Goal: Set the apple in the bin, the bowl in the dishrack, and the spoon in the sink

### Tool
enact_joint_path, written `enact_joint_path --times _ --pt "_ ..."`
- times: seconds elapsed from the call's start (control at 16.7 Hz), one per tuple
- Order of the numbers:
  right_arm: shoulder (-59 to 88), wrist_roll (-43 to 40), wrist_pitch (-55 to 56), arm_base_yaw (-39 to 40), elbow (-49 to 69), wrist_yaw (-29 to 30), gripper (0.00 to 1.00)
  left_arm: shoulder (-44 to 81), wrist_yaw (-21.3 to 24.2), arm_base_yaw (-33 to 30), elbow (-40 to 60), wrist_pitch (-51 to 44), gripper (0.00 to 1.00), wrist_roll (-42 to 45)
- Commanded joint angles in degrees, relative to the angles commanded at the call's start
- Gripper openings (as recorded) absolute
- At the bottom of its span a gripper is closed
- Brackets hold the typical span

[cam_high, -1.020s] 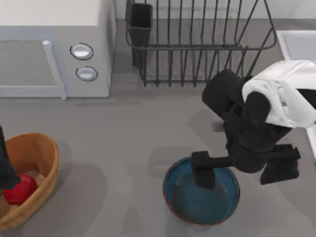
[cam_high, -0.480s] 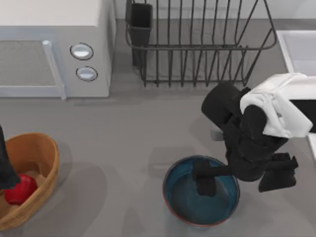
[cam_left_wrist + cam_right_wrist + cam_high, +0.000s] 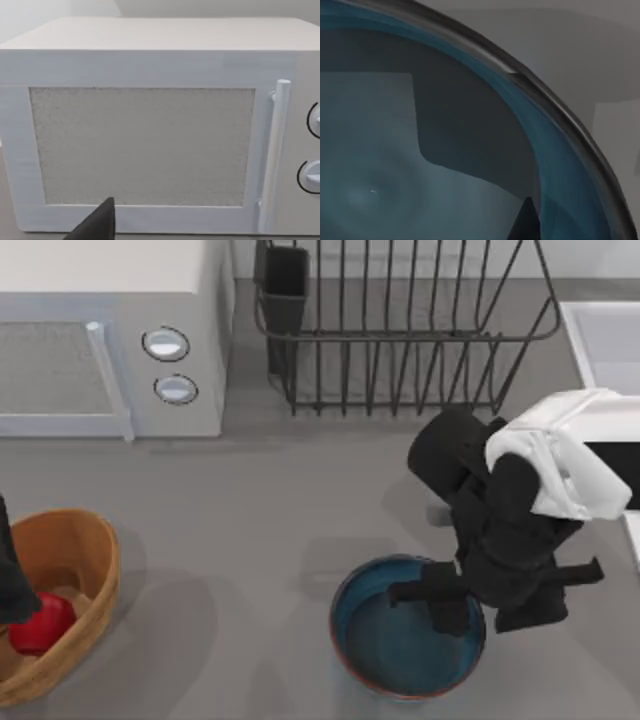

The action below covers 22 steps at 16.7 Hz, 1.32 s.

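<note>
the blue bowl (image 3: 400, 645) sits upright on the bench (image 3: 270, 520), its open side up, near the front. the right pincer (image 3: 480, 605) reaches over the bowl's right rim with its fingers close together about it. the apple (image 3: 38, 625) lies in the bin (image 3: 85, 550) at the left, and i cannot tell if the left pincer (image 3: 97, 225) is open.

Apple (image 3: 40, 624) in the bin (image 3: 85, 540) at left; bowl (image 3: 385, 660) before the dishrack (image 3: 400, 335).
</note>
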<state>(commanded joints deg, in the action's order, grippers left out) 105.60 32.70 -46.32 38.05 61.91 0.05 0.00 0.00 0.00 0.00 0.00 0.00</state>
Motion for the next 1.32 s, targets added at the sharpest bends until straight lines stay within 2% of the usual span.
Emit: enact_joint_path --times 0.18,0.24,0.84,1.32 --pt "0.0 0.0 0.0 0.0 0.0 0.0 0.02 0.0 0.0 0.0 0.0 0.0 1.0 0.0" --pt "0.0 0.0 0.0 0.0 0.0 0.0 0.0 0.0 0.0 0.0 0.0 0.0 1.0 0.0" --pt "-0.42 0.07 -0.99 0.05 0.95 0.01 0.0 0.0 0.0 0.0 0.0 0.0 1.0 0.0" --pt "-5.52 -0.11 -20.42 -0.03 13.53 -0.01 0.0 0.0 0.0 0.0 0.0 0.0 1.0 0.0"
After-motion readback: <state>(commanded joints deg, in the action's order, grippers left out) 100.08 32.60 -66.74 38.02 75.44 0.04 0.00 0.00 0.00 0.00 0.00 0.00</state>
